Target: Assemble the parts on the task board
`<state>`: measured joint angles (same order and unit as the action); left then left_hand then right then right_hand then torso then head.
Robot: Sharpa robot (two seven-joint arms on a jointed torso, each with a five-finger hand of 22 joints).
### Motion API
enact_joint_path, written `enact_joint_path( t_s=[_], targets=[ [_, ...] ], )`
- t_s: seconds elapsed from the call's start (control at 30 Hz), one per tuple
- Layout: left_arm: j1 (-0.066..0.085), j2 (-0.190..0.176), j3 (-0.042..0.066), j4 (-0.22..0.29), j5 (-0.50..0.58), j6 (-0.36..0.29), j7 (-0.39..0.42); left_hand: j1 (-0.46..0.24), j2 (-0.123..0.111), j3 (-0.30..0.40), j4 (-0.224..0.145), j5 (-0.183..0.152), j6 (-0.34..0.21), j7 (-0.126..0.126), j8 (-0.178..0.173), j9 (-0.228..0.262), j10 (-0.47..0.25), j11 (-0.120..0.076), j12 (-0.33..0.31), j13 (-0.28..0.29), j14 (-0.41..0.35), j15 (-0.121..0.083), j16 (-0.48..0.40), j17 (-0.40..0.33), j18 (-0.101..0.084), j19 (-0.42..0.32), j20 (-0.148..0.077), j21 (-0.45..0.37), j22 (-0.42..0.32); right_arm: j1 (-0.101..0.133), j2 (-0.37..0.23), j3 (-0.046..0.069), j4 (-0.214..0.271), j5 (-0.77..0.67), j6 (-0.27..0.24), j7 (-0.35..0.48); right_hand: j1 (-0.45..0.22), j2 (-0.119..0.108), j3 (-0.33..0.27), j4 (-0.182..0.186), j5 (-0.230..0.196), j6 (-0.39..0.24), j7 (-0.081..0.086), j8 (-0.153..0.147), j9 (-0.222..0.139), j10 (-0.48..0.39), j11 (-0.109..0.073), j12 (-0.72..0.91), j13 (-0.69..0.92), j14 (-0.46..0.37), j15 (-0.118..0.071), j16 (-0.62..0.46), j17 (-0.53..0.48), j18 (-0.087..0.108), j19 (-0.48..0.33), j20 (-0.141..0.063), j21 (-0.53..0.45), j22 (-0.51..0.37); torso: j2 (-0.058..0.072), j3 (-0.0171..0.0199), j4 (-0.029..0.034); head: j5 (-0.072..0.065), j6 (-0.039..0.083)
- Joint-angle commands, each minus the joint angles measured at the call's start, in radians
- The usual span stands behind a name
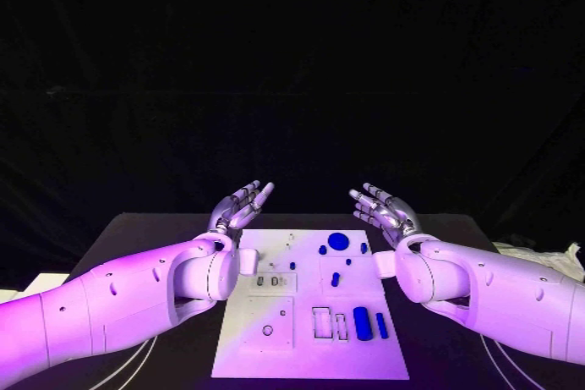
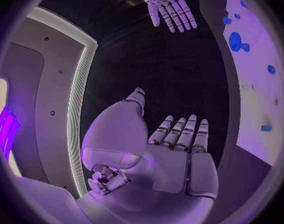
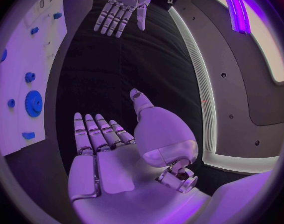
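The black table [image 1: 146,238] carries the white task board [image 1: 311,322] in its middle, and behind the table the room is dark.

The left hand [image 1: 239,207] is raised at the far left corner of the board, and the right hand [image 1: 385,211] is raised at the far right corner. Both palms are turned inward. In each hand the fingers lie straight and a little apart, the thumb stands off to the side, and nothing is between them. In the left wrist view the left hand's fingers [image 2: 186,132] lie side by side with narrow gaps, and the right wrist view shows the same for the right hand's fingers [image 3: 92,132].

The board lies between the two hands and closer to the robot than their fingertips. No finger touches it. The blue parts rest on the board: a round blue disc [image 1: 338,240] is the nearest to the fingers, between the two hands, with some small blue pieces [image 1: 323,249] just beside it. A long blue bar [image 1: 362,322] and a thinner blue bar [image 1: 381,325] lie well apart from the fingers, at the board's near end.
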<state>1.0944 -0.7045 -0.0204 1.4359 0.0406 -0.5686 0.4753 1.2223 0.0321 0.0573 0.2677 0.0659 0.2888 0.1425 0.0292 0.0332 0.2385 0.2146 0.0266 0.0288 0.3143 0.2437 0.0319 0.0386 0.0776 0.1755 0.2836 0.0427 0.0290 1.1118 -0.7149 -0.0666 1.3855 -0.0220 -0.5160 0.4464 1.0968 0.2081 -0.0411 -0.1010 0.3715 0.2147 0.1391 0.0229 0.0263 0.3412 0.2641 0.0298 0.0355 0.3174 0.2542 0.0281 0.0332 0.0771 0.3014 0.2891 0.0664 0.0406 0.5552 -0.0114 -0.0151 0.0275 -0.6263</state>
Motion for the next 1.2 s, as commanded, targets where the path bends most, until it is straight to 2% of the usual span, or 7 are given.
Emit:
enact_joint_path(
  t_s=[0.03,0.2,0.4,0.43,0.5,0.8,1.2],
  targets=[
    [0.004,0.005,0.000,-0.008,0.017,0.112,-0.008,0.026,0.001,0.001,0.008,0.005,0.009,0.111,0.005,0.001,0.011,0.002,0.003,0.002,0.010,0.003,0.007,0.001,0.019,0.002,0.011,0.005,0.002,0.012,0.013,-0.009,-0.034,-0.062,0.230,-0.054,0.065,-0.001,0.005,-0.035,0.001,0.061,0.154,0.012,0.007,0.053,0.007,0.012,0.005,0.054,0.004,0.012,0.005,0.021,0.037,0.005,0.012,0.005,0.000,-0.0004,-0.0002,0.000,0.000],
    [0.004,0.006,0.000,-0.009,0.017,0.113,-0.009,0.030,0.010,-0.005,0.003,0.005,0.081,0.130,0.017,0.009,0.085,0.022,0.014,0.009,0.240,0.015,0.066,0.031,0.029,0.188,0.010,0.072,0.034,0.027,0.030,-0.024,-0.079,-0.083,0.333,-0.077,0.165,-0.035,0.026,-0.121,-0.048,0.318,0.139,0.071,0.035,0.405,-0.020,0.076,0.033,0.391,-0.032,0.078,0.031,0.063,0.251,0.002,0.088,0.034,0.000,-0.0004,-0.0002,0.000,0.000],
    [0.004,0.006,0.000,-0.009,0.017,0.113,-0.009,0.061,0.028,-0.004,-0.016,0.005,0.359,0.131,0.081,0.037,0.505,0.016,0.101,0.044,0.563,-0.059,0.191,0.087,0.096,0.550,0.005,0.232,0.098,0.032,0.035,-0.029,-0.093,-0.089,0.365,-0.085,0.216,-0.053,0.062,-0.186,-0.054,0.596,0.103,0.126,0.053,0.587,-0.069,0.124,0.033,0.644,-0.093,0.142,0.049,0.110,0.482,-0.011,0.181,0.060,0.000,-0.0004,-0.0002,0.000,0.000],
    [0.005,-0.036,0.000,0.038,0.016,0.139,0.039,0.067,0.029,-0.004,-0.019,0.004,0.463,0.119,0.110,0.048,0.580,0.003,0.127,0.052,0.613,-0.075,0.211,0.102,0.107,0.590,-0.002,0.250,0.104,0.043,0.002,-0.024,-0.082,-0.347,0.186,-0.081,0.218,-0.058,0.072,-0.187,-0.051,0.612,0.098,0.124,0.050,0.607,-0.075,0.122,0.029,0.668,-0.101,0.142,0.049,0.108,0.504,-0.019,0.188,0.060,0.019,0.0009,-0.0009,-0.005,0.005],
    [0.005,-0.045,0.000,0.048,0.009,0.156,0.037,0.074,0.033,-0.005,-0.022,0.005,0.542,0.102,0.134,0.053,0.646,-0.017,0.146,0.055,0.666,-0.091,0.227,0.122,0.108,0.635,-0.017,0.267,0.107,0.049,-0.004,-0.023,-0.077,-0.408,0.171,-0.089,0.220,-0.068,0.090,-0.189,-0.052,0.636,0.091,0.119,0.045,0.638,-0.084,0.116,0.027,0.708,-0.114,0.141,0.051,0.109,0.535,-0.032,0.197,0.059,0.024,0.0020,-0.0008,-0.005,0.008],
    [0.007,-0.080,0.000,0.096,-0.020,0.187,0.030,0.099,0.035,-0.012,-0.026,0.004,0.625,0.072,0.132,0.040,0.774,-0.054,0.147,0.060,0.799,-0.135,0.256,0.197,0.108,0.752,-0.061,0.300,0.109,0.081,-0.028,-0.019,-0.062,-0.722,0.138,-0.139,0.229,-0.115,0.179,-0.188,-0.072,0.726,0.062,0.109,0.042,0.771,-0.127,0.101,0.029,0.889,-0.175,0.168,0.086,0.108,0.676,-0.101,0.275,0.083,0.047,0.0072,0.0133,-0.016,0.025],
    [0.017,-0.163,0.014,0.265,-0.026,0.224,0.005,0.105,0.025,-0.024,-0.028,0.004,0.621,0.080,0.104,0.033,0.769,-0.047,0.111,0.055,0.790,-0.132,0.258,0.240,0.104,0.765,-0.063,0.298,0.104,0.134,-0.037,-0.018,-0.046,-1.185,0.195,-0.326,0.207,-0.184,0.194,-0.182,-0.044,0.797,0.025,0.083,0.040,0.893,-0.177,0.096,0.051,1.102,-0.253,0.390,0.312,0.101,0.814,-0.196,0.559,0.244,0.119,-0.0167,0.0391,-0.044,0.039]
  ],
)
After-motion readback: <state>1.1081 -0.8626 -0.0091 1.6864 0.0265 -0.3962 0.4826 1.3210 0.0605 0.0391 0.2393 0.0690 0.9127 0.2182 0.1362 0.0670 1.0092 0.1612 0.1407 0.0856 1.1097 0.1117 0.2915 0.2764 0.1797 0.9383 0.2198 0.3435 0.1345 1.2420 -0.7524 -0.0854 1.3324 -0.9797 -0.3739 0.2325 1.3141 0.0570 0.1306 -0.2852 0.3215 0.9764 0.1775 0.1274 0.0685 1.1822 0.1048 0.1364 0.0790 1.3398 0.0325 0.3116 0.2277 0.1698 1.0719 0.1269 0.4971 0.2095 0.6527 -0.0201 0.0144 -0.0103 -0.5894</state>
